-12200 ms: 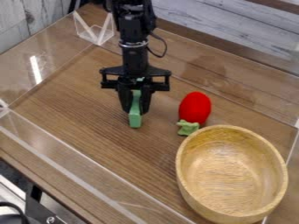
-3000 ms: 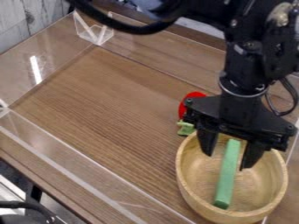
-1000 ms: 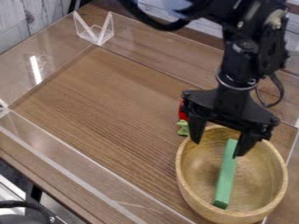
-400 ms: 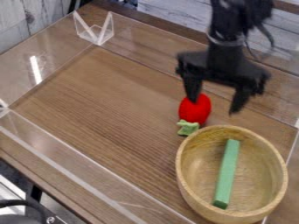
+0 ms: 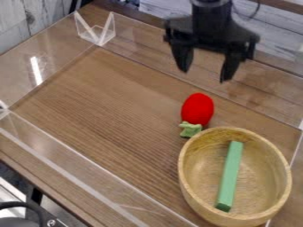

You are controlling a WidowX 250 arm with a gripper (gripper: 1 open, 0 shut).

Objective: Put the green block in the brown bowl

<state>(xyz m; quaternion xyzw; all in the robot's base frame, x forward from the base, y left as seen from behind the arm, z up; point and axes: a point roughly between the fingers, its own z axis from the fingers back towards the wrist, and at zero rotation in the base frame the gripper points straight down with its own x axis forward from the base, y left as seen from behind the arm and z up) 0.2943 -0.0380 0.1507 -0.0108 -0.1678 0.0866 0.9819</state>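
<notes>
The green block (image 5: 231, 176) lies flat inside the brown bowl (image 5: 197, 170), slanting from the bowl's upper right toward its lower middle. The bowl sits at the near right of the wooden table. My gripper (image 5: 208, 64) hangs above the table behind the bowl, well clear of it, pointing mostly down. Its two dark fingers (image 5: 182, 55) stand wide apart with nothing between them.
A red strawberry toy (image 5: 197, 110) with green leaves lies just behind the bowl's left rim. Clear acrylic walls (image 5: 35, 71) fence the table, with a clear bracket (image 5: 94, 29) at the far left corner.
My gripper has risen off the bowl and moved toward the back and left of the table, staying open. The green block stays lying in the bowl.
</notes>
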